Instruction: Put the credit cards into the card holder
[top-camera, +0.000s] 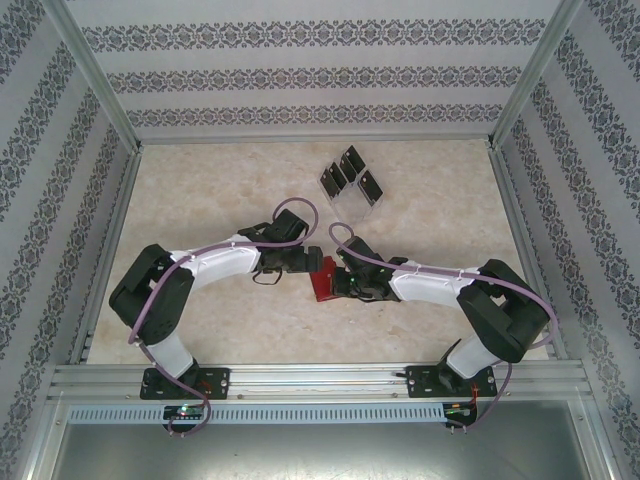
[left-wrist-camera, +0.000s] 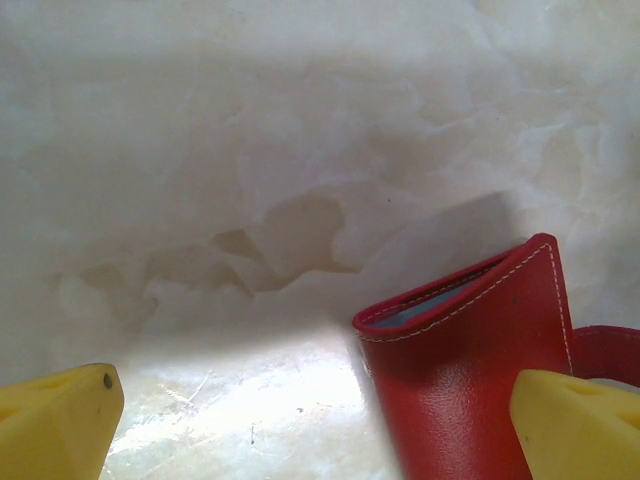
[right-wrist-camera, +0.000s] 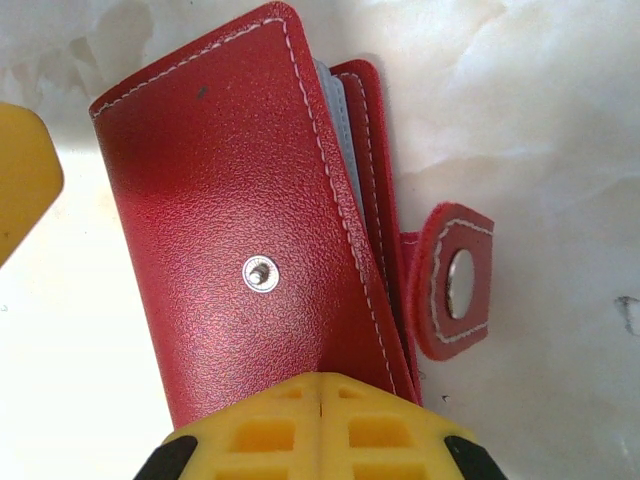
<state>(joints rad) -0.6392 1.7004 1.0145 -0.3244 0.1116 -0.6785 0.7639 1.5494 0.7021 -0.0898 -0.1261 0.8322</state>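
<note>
Credit cards (top-camera: 352, 162) unloaded, holder barely parted

Left gripper (left-wrist-camera: 320, 428) stands wide open, the red card holder (left-wrist-camera: 468, 370) between its fingers, lying mid-tabletop (top-camera: 220, 190) with its snap tab undone. Right gripper (right-wrist-camera: 320, 425) is closed, tips over the holder's near edge. The black cards sit in the clear rack (top-camera: 347, 206) beyond; none appears inserted yet.
</note>
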